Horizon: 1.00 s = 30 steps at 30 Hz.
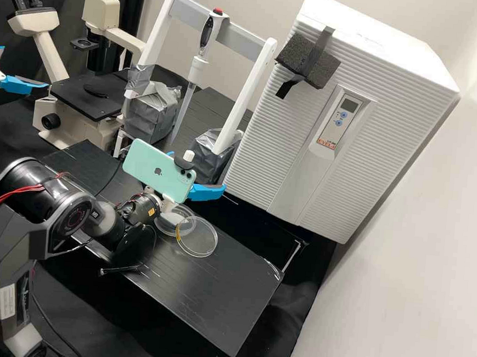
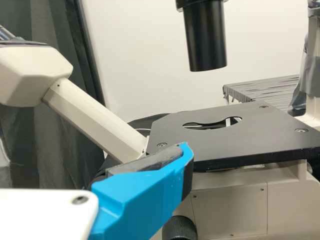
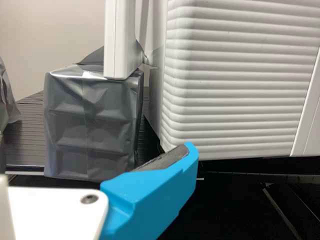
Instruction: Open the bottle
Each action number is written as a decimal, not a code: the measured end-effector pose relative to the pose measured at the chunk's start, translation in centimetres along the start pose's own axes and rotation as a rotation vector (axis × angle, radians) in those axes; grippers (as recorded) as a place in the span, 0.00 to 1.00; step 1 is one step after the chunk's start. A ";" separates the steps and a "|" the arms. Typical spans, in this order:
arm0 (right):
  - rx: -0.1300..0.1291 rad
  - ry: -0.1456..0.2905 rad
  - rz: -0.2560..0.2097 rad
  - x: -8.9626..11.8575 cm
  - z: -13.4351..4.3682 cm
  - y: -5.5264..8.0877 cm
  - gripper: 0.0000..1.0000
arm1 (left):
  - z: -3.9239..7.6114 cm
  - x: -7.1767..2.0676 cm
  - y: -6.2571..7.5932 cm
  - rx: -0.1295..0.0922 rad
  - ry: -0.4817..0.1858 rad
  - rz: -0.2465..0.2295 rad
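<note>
A black clamp with a white knob holds the mint-green phone [image 1: 156, 169] mounted on my right wrist. My right gripper [image 1: 195, 172] is over the black bench with its blue fingers spread wide, with nothing between them. One of its fingers [image 3: 160, 185] points at a grey taped block [image 3: 90, 125]. My left gripper [image 1: 7, 69] hangs open at the far left beside the microscope [image 1: 74, 99]. One of its fingers [image 2: 150, 185] sits in front of the microscope stage [image 2: 235, 132].
Two clear petri dishes [image 1: 195, 235] lie on the raised black platform [image 1: 213, 292] in front of my right gripper. A pipette [image 1: 202, 49] hangs from a white stand on taped blocks. A large ribbed white machine [image 1: 337, 115] stands close on the right.
</note>
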 end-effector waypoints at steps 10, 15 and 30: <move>0.000 0.000 0.000 0.0 0.0 0.0 1.00 | 0.0 0.00 0.0 0.000 0.000 0.000; 0.000 0.000 0.000 0.0 0.0 0.0 1.00 | 0.7 0.00 -0.1 0.004 -0.041 -0.005; 0.000 0.000 0.000 0.0 0.0 0.0 1.00 | 8.1 -1.08 1.2 -0.037 -0.571 0.045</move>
